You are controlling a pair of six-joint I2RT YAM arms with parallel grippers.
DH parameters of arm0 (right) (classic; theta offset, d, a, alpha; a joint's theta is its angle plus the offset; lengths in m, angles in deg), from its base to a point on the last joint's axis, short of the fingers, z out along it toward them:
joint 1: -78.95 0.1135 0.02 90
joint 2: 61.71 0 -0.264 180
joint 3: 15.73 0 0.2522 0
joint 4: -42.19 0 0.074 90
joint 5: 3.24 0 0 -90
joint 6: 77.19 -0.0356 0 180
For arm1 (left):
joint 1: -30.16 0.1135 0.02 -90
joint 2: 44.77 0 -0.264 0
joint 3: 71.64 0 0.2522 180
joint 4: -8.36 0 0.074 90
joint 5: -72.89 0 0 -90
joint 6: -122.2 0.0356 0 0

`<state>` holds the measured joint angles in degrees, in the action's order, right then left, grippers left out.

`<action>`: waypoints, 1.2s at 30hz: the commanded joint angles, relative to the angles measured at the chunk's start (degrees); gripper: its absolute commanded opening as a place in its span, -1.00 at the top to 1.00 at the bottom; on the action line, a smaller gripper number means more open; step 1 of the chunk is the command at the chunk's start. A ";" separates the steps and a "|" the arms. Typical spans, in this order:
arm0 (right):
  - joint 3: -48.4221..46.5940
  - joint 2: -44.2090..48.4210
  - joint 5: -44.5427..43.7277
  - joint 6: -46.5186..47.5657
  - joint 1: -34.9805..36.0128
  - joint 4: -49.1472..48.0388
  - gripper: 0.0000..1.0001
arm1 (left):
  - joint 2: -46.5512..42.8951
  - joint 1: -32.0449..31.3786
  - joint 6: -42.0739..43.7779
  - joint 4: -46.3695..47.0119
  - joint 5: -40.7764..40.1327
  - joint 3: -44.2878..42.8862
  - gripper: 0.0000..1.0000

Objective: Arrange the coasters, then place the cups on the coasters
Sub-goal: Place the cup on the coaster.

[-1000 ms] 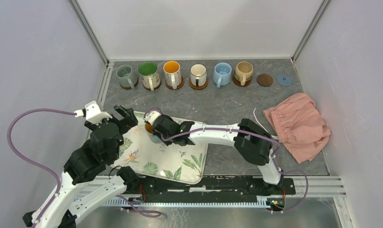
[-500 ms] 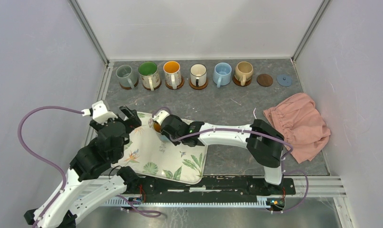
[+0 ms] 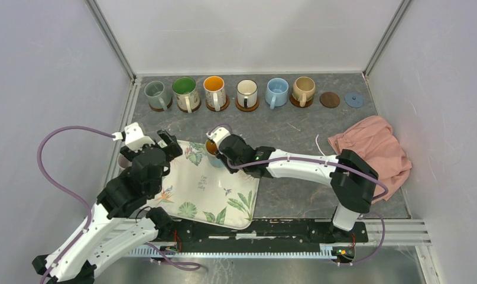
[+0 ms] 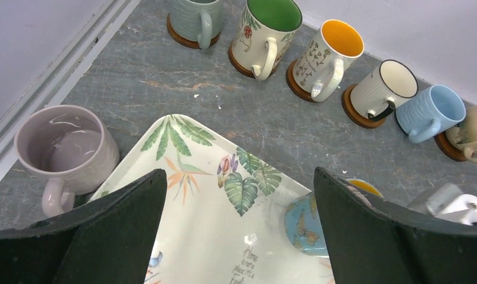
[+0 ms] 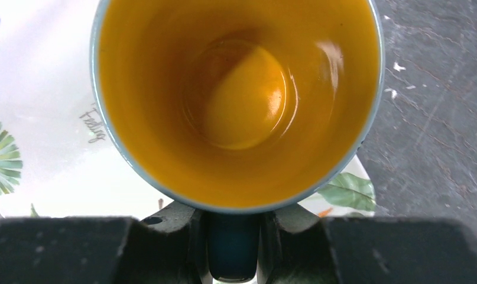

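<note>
Your left end effector (image 4: 240,234) stands released, jaws wide, above the leaf-print tray (image 3: 207,198), a glossy rounded rectangle. Just left of the tray, the pale pink mug (image 4: 67,151) stands upright on the desk (image 3: 283,127), handle toward the near side. Your right end effector (image 5: 233,251) is clenched on the handle of the blue mug (image 5: 236,112). The mug is mouth up with its axis vertical, glazed orange inside, at the tray's far edge. You cannot tell whether it rests or hangs. Farther back, six mugs (image 3: 247,92) stand in a row on round wooden coasters (image 3: 247,106), handles nearward. A dark brown coaster (image 3: 329,99) and a grey-blue coaster (image 3: 354,99) lie bare. The desk is grey veined stone, enclosed by white walls (image 3: 253,35).
</note>
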<state>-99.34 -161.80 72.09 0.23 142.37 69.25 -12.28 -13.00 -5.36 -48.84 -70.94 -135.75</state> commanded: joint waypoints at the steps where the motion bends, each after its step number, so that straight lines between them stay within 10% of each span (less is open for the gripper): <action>1: 2.10 7.30 -2.03 -1.35 -2.35 -8.74 1.00 | 1.50 -0.17 -0.44 4.79 0.04 1.13 -0.99; 36: 14.71 28.59 -5.04 1.61 -43.82 1.16 1.00 | 5.56 -0.17 8.37 13.15 5.21 6.40 -0.99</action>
<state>-82.05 -136.14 68.02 -0.14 103.36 75.35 -6.18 -13.00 0.85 -38.22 -66.00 -129.43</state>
